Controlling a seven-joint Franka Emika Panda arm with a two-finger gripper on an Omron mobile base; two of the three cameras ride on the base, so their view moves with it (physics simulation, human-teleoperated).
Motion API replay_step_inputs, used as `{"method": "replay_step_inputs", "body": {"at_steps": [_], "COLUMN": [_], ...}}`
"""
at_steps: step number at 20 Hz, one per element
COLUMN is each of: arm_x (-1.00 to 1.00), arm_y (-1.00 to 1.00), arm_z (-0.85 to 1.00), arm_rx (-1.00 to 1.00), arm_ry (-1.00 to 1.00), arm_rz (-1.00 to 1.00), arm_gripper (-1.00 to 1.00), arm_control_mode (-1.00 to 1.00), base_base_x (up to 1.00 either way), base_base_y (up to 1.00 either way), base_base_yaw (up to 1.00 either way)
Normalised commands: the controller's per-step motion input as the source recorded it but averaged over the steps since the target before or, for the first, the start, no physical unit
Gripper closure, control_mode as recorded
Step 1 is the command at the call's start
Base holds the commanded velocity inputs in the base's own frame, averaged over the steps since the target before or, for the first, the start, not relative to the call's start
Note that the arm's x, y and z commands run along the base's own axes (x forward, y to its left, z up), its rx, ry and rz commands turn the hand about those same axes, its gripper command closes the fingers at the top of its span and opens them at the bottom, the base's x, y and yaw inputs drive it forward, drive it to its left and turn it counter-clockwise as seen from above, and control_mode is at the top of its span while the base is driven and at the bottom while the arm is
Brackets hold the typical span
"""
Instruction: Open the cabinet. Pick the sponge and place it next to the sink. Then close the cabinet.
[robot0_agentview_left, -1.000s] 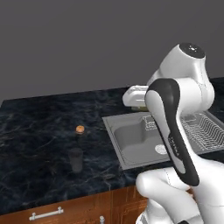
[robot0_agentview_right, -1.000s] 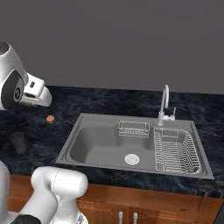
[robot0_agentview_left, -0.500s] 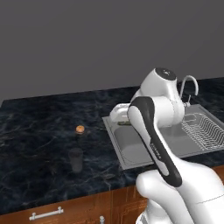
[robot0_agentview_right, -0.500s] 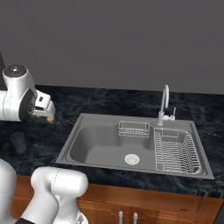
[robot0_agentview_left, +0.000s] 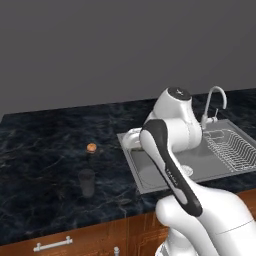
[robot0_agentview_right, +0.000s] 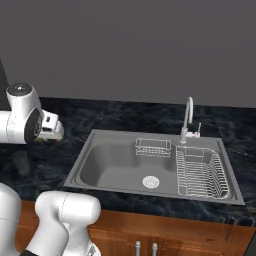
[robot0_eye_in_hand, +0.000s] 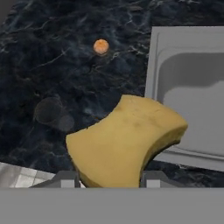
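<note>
gripper (robot0_eye_in_hand: 109, 178): clamped on the sponge, one dark finger tip on each side of it at the bottom of the hand view; in the right base view the hand sits out to the left of the sink, up above the counter

sponge (robot0_eye_in_hand: 127, 140): chunky yellow block with a notch in each side, held between the fingers; it's up off the worktop, hanging over the dark counter right at the sink's left rim, one corner poking over that rim; in the right base view there's just a sliver of yellow (robot0_agentview_right: 51, 139) under the white hand

counter (robot0_eye_in_hand: 52, 65): black marbled stone, runs all round the basin; wood fronts below it with short silver handles (robot0_agentview_left: 53, 244)

cup (robot0_eye_in_hand: 51, 112): dark grey, hard to pick out against the stone; stands on the counter left of the sponge in the hand view, well apart from the sink; also shows in the left base view (robot0_agentview_left: 86, 182) near the front edge

sink (robot0_agentview_right: 107, 165): grey steel basin with a flat rim and a round drain; small wire basket at the back wall (robot0_agentview_right: 153, 146); wire dish rack (robot0_agentview_right: 201, 172) sits in the right part

orange ball (robot0_eye_in_hand: 101, 46): small and round, on the counter further back than the cup, away from the sink's edge; same ball in the left base view (robot0_agentview_left: 91, 147)

faucet (robot0_agentview_right: 187, 119): thin curved spout, behind the basin at the back rim, above the rack side

back wall: plain grey, behind everything
</note>
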Motion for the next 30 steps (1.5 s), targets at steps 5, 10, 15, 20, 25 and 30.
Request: {"method": "replay_step_inputs", "body": {"at_steps": [5, 10, 15, 20, 25, 30], "arm_x": [0.02, 0.03, 0.05, 0.1, 0.21, 0.26], "arm_y": [0.0, 0.0, 0.0, 0.0, 0.0, 0.0], "arm_z": [-0.27, -0.32, -0.43, -0.51, -0.58, -0.45], "arm_rx": [-0.1, -0.02, 0.0, 0.0, 0.0, 0.0], "arm_ry": [0.05, 0.01, 0.03, 0.05, 0.08, 0.1], "arm_rz": [0.0, 0.0, 0.0, 0.0, 0.01, 0.0], "arm_gripper": [1.0, 1.0, 1.0, 1.0, 1.0, 1.0], "arm_control_mode": [-1.0, -1.0, -1.0, -1.0, -1.0, -1.0], "base_base_x": [0.0, 0.0, 0.0, 0.0, 0.0, 0.0], "base_base_y": [0.0, 0.0, 0.0, 0.0, 0.0, 0.0], "base_base_yaw": [0.0, 0.0, 0.0, 0.0, 0.0, 0.0]}}
